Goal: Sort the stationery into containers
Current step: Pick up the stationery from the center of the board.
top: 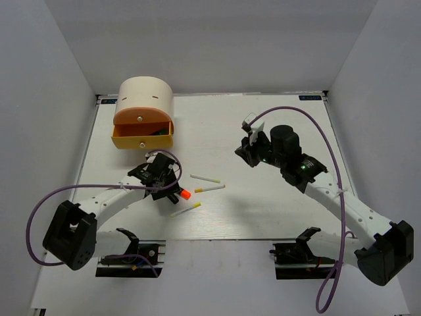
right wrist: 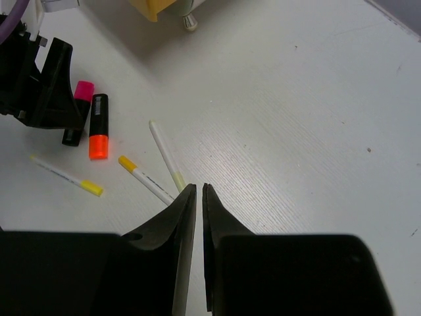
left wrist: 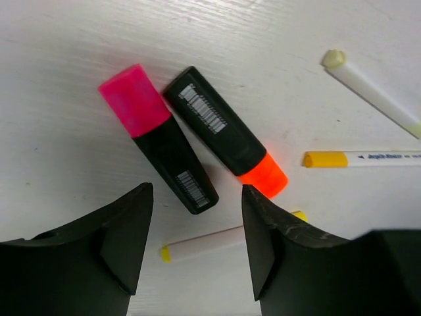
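Two black highlighters lie side by side on the table, one with a pink cap (left wrist: 158,138) and one with an orange cap (left wrist: 227,135). My left gripper (left wrist: 196,197) hangs open right over their near ends, touching neither. Three thin white sticks with yellow ends (left wrist: 371,92) (left wrist: 362,158) (left wrist: 210,242) lie around them. The cream drum organiser (top: 143,99) stands at the back left with its lower yellow drawer (top: 141,139) pulled out. My right gripper (right wrist: 198,187) is shut and empty, raised above the table to the right of the sticks (right wrist: 168,158).
Something dark lies inside the open drawer (top: 158,131). The table's white walls rise at the left, back and right. In the right wrist view the left gripper (right wrist: 46,85) stands beside the pink highlighter (right wrist: 80,99).
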Available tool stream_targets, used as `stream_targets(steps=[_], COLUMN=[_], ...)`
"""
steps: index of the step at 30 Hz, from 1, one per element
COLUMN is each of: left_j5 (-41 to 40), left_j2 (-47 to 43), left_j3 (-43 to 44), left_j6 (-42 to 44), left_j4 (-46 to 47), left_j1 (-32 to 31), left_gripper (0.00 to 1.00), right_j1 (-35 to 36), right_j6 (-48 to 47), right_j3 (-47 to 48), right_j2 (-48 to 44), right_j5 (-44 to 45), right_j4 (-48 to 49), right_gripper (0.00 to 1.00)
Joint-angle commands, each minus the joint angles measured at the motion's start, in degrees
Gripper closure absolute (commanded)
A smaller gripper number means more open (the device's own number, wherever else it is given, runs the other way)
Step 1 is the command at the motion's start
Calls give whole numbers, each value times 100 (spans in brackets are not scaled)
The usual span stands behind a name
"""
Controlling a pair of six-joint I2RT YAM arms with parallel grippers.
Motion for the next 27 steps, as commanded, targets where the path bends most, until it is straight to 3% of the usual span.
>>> stream_targets(steps=[1,11,16,27], left_j5=[-645,-891,-1049,-1287], left_j2=[-14,188,662,741], left_j3=[136,-74,-23,-22], left_j6=[-356,-639,-770,-771], left_j4=[-273,200,254,201], left_j1=[-151,-266,-266,-266], left_gripper=[34,38,41,45], right_j1=[-52,-140,-158,-193], right_j6=[95,156,174,191], right_j3=[-32,-58,-67,-85], right_j2=[-133,-159,-185,-203], right_j5=[-139,-236,-262,-341], right_j4=[238,264,256,282], right_gripper=[86,84,84,83])
